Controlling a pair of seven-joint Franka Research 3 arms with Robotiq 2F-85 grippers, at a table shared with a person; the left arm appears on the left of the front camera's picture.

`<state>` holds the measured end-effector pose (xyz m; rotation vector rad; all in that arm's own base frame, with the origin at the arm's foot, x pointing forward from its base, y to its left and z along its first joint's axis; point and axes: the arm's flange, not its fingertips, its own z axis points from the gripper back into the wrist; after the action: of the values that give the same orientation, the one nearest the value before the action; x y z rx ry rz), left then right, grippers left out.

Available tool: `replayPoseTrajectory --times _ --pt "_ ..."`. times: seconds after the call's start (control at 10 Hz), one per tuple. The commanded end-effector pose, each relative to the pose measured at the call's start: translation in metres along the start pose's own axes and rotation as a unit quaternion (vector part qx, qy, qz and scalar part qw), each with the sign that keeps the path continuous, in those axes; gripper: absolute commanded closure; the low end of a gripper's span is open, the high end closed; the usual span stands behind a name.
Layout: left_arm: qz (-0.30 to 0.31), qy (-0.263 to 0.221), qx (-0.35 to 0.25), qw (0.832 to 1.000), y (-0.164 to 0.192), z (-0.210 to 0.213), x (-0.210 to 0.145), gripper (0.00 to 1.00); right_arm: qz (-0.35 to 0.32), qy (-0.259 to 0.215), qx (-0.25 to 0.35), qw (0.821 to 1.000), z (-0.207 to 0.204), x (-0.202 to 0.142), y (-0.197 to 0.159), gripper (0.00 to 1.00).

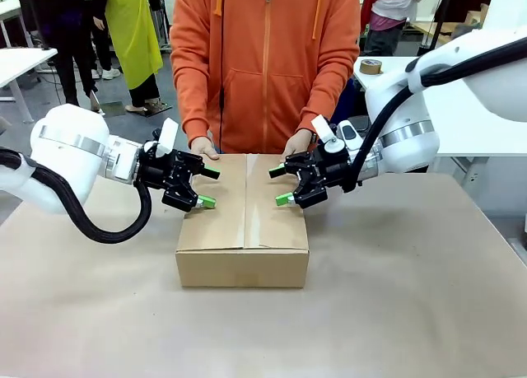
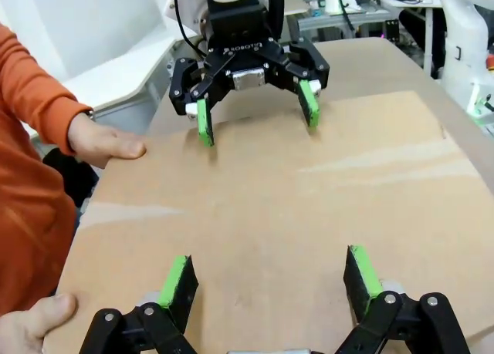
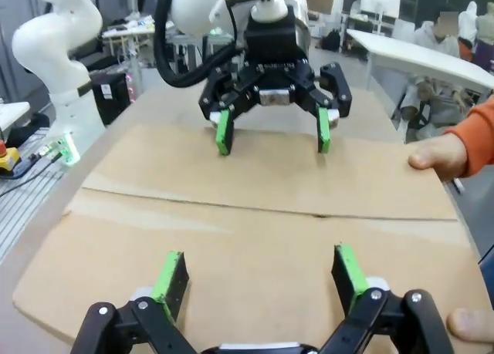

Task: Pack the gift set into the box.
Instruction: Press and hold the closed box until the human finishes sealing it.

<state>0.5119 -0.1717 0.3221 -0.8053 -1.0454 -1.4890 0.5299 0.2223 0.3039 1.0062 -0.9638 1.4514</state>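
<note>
The box stands mid-table with its top flaps folded shut, a seam running down the middle. My left gripper hovers open over the box's left edge, nothing between its fingers. My right gripper hovers open over the right edge, facing the left one. In each wrist view the other gripper appears across the lid: the right gripper and the left gripper. A person in an orange hoodie rests both hands on the box's far edge. The gift set is out of view.
Brown paper covers the table, with free room in front of and beside the box. A tape roll lies on a white table at the back right. Other people stand farther off.
</note>
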Motion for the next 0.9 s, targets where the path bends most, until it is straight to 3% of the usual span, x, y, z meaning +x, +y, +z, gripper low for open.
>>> replayPoseTrajectory --times 0.0,0.1,0.3,0.5,0.6,0.8 --pt "0.019 0.012 -0.001 1.0 0.004 -0.003 0.003 0.0 0.012 0.033 -0.015 0.999 -0.006 -0.003 -0.009 0.0" --pt "0.031 0.014 -0.013 0.999 0.005 -0.003 0.002 0.0 0.002 0.019 0.006 1.0 -0.005 -0.007 -0.01 0.0" --pt "0.053 0.011 -0.032 0.998 0.008 -0.002 -0.002 0.0 -0.005 0.056 -0.012 0.998 -0.002 -0.014 -0.011 0.0" --pt "0.067 0.019 -0.043 0.997 0.009 -0.003 -0.006 0.0 -0.034 0.06 -0.017 0.997 0.003 -0.02 -0.011 0.0" --pt "0.069 0.025 -0.034 0.997 0.011 -0.004 -0.007 0.0 -0.002 0.015 -0.005 1.0 -0.001 -0.004 -0.007 0.0" --pt "0.058 0.012 -0.031 0.998 0.003 -0.005 -0.004 0.0 -0.002 0.015 -0.005 1.0 -0.001 -0.004 -0.007 0.0"
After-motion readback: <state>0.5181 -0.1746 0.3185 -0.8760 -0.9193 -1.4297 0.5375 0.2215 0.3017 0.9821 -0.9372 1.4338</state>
